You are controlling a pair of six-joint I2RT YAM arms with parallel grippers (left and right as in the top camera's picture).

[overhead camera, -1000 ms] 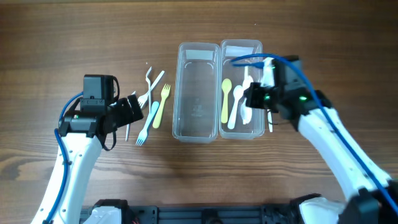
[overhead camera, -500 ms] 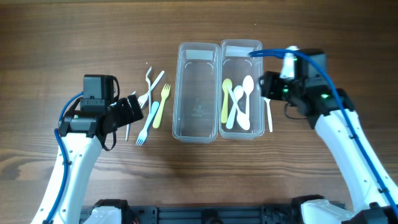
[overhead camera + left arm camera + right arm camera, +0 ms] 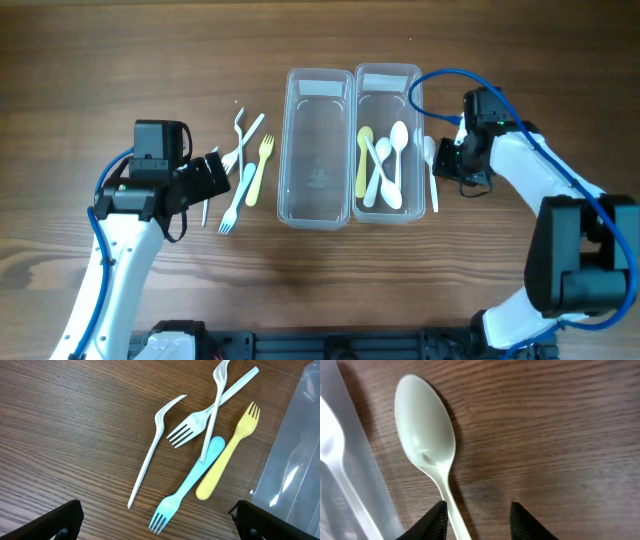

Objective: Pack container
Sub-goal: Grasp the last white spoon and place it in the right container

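Note:
Two clear containers stand side by side: the left one (image 3: 318, 145) is empty, the right one (image 3: 388, 90) holds a yellow spoon (image 3: 363, 160) and white spoons (image 3: 392, 165). A white spoon (image 3: 431, 172) lies on the table just right of it, also in the right wrist view (image 3: 427, 445). My right gripper (image 3: 452, 162) (image 3: 477, 515) is open low over that spoon's handle, which lies by the left finger. Several forks lie left of the containers: blue (image 3: 187, 482), yellow (image 3: 227, 457), white ones (image 3: 155, 445). My left gripper (image 3: 215, 180) is open and empty above them.
The wooden table (image 3: 320, 280) carries nothing else. The clear wall of the right container (image 3: 345, 460) stands close on the left of my right gripper.
My right gripper has left the right container, moved right and come down over the white spoon on the table. White spoons now lie in that container. The left arm has not moved.

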